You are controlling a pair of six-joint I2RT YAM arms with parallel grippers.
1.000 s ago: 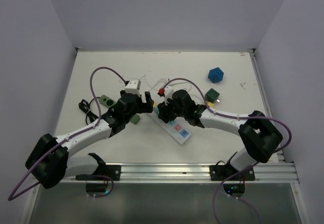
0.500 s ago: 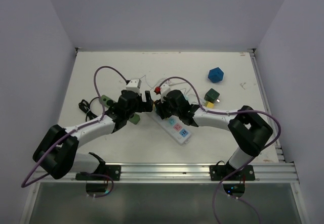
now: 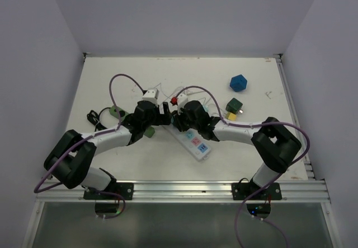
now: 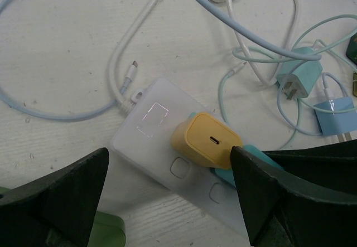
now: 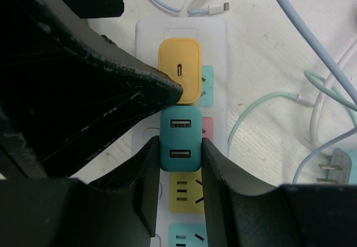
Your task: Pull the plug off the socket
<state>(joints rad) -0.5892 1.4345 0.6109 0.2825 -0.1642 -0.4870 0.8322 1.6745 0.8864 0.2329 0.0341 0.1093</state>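
Our right tool (image 5: 180,153) is clamped tight on the teal USB charger (image 5: 180,145), plugged in mid power strip (image 5: 215,46). Just beyond, our left tool (image 4: 169,160) gapes wide, holding nothing, straddling the yellow charger (image 5: 179,68). We reckon the unpinned strip could lift along.

A white table (image 3: 112,74) with a slightly rough top fills the scene. Plain pale lilac walls close it: the back wall (image 3: 184,13) at 12 o'clock, the left wall (image 3: 33,91) at 9 o'clock, the right wall (image 3: 330,80) at 3 o'clock. A metal rail (image 3: 184,189) runs along the edge at 6 o'clock. The light is even and soft.
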